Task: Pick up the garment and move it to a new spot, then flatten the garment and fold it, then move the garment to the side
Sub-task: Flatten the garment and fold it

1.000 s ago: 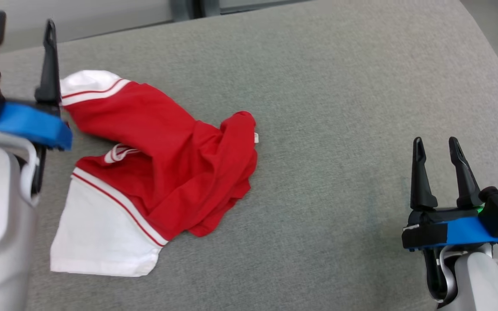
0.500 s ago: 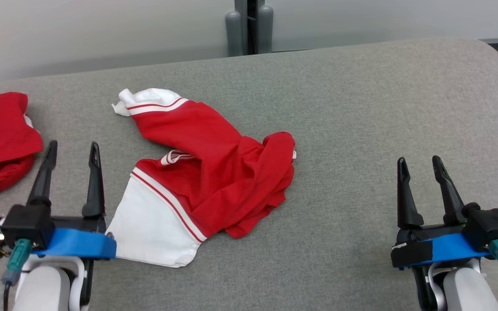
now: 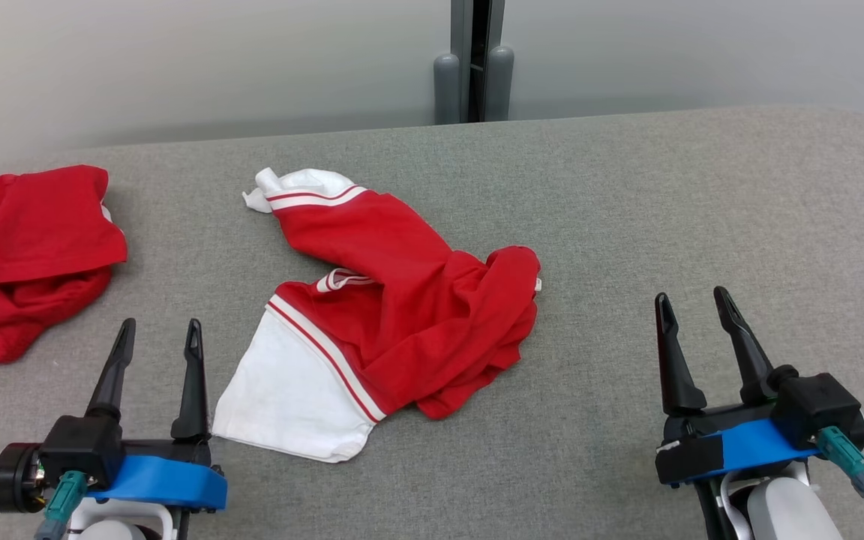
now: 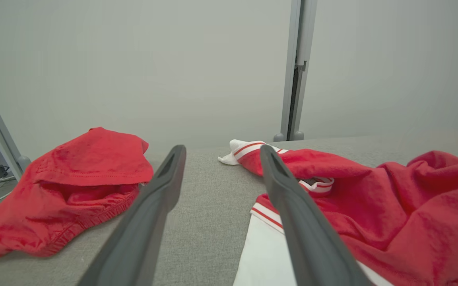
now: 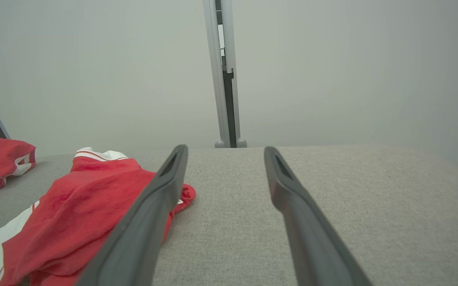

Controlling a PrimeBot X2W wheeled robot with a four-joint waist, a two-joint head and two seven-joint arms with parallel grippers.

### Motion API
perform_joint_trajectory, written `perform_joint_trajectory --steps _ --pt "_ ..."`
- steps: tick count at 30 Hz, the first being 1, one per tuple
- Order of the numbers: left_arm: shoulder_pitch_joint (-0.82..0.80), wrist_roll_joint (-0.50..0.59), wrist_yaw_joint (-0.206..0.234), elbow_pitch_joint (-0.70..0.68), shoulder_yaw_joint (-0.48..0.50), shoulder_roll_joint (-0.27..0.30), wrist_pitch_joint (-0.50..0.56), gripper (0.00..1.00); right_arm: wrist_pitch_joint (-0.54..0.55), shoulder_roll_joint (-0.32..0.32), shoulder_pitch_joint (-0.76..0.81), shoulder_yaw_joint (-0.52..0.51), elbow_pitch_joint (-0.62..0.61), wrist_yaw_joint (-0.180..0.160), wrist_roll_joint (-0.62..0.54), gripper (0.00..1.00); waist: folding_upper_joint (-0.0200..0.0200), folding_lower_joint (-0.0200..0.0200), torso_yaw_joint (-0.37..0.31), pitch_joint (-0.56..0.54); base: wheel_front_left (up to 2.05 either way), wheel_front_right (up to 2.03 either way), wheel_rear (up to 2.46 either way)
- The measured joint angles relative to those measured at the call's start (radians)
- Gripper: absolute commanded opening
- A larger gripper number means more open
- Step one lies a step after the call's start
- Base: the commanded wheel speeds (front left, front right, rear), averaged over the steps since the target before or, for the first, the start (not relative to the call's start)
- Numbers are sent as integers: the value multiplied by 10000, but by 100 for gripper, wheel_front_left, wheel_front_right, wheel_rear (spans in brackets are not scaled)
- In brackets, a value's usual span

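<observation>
A crumpled red garment (image 3: 409, 315) with white sleeves and red-and-white stripes lies in the middle of the grey padded table (image 3: 664, 202). It also appears in the left wrist view (image 4: 392, 210) and the right wrist view (image 5: 78, 218). My left gripper (image 3: 160, 334) hovers open at the lower left, just left of the garment's white sleeve, holding nothing. My right gripper (image 3: 694, 304) is open at the lower right, well clear of the cloth, with nothing between its fingers.
A second red garment (image 3: 27, 255) lies bunched at the table's left edge, also seen in the left wrist view (image 4: 74, 186). A grey post (image 3: 473, 60) stands against the pale wall behind the table. Bare grey surface stretches to the right of the garment.
The head camera has swung up and to the left, bringing the wall and the second red garment into view. My left gripper now sits low at the lower left. The garment lies unchanged.
</observation>
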Motion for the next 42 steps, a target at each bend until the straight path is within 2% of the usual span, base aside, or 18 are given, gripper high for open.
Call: perform_joint_trajectory --steps 4,11,19,29,30,31,32,42 --pt "-81 230 -159 224 -71 -12 0 100 0 -2 25 40 21 0 0 100 0 0 -1 -54 0 0 0" --pt "-338 370 -449 1998 -447 40 6 100 0 -4 55 52 92 0 2 100 0 0 -20 -38 0 0 0" --pt "-755 161 -686 3931 -713 92 614 100 0 -4 41 -10 155 0 2 100 0 1 -40 103 0 0 0" --pt "-1313 -182 -880 5407 -991 136 1080 100 0 0 24 -4 169 0 2 100 0 2 -76 215 0 0 0" --pt "-1379 -205 -918 5488 -1047 130 1089 83 0 0 23 -13 167 0 2 100 0 1 -74 219 0 0 0" --pt "-1429 -234 -922 5563 -1095 136 1083 31 0 0 22 -23 165 -2 2 100 0 1 -70 228 0 0 0" --pt "-1486 -234 -947 5647 -1168 151 1083 2 0 0 22 -29 165 0 2 100 0 1 -64 239 0 0 0" --pt "-1726 -556 -1032 5588 -1494 46 780 0 0 10 136 -280 157 0 15 100 0 2 312 154 0 0 0"
